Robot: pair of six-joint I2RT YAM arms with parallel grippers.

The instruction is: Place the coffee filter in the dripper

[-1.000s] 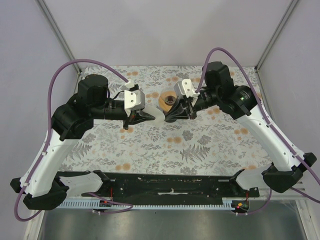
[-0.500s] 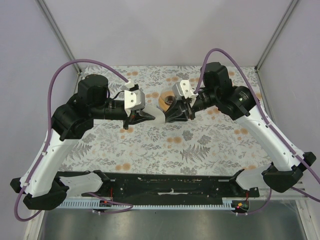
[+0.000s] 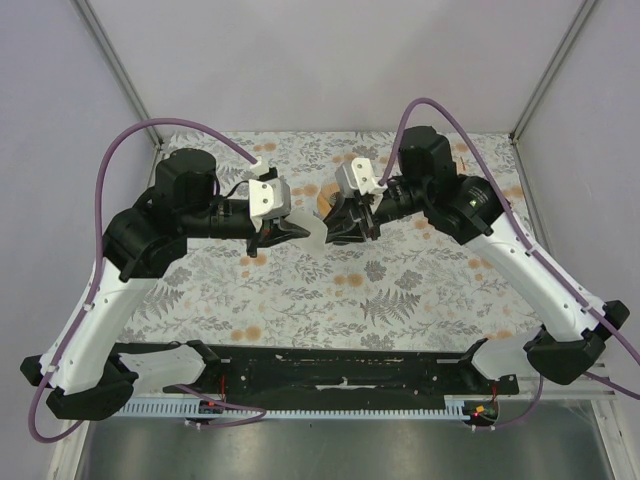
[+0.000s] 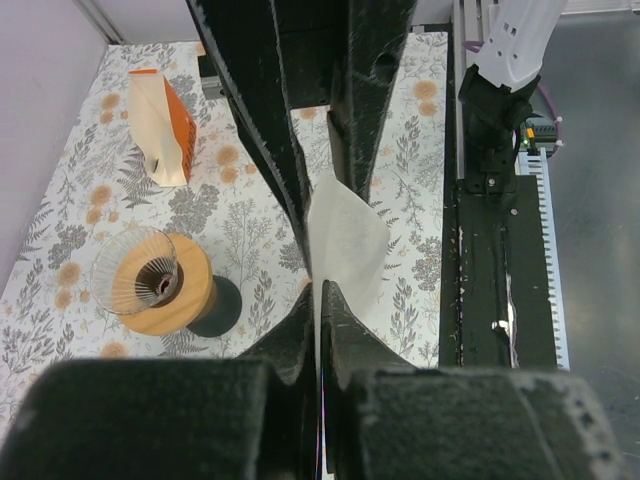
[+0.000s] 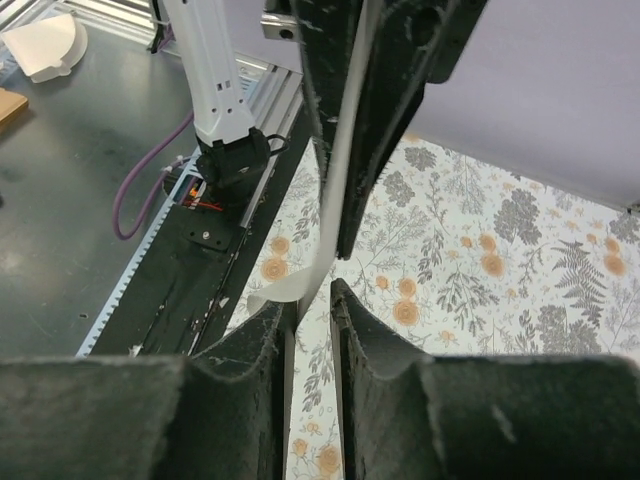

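L gripper point(image 4: 318, 292) is clamped on the filter point(image 4: 346, 240), holding it up in the air. R gripper point(image 5: 315, 292) is right at its free edge w/ fingers a bit apart, not gripping as far as I can see. Dripper point(image 4: 172, 296) stands off to one side, well apart, nothing in it. So filter's picked up, seating it not yet done, and the cone prob. needs opening first.

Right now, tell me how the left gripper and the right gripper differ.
The left gripper is shut on the coffee filter; the right gripper is open, its fingers straddling the filter's free edge. In the top view the right gripper hides most of the dripper, the left gripper none. Both face each other at the filter.
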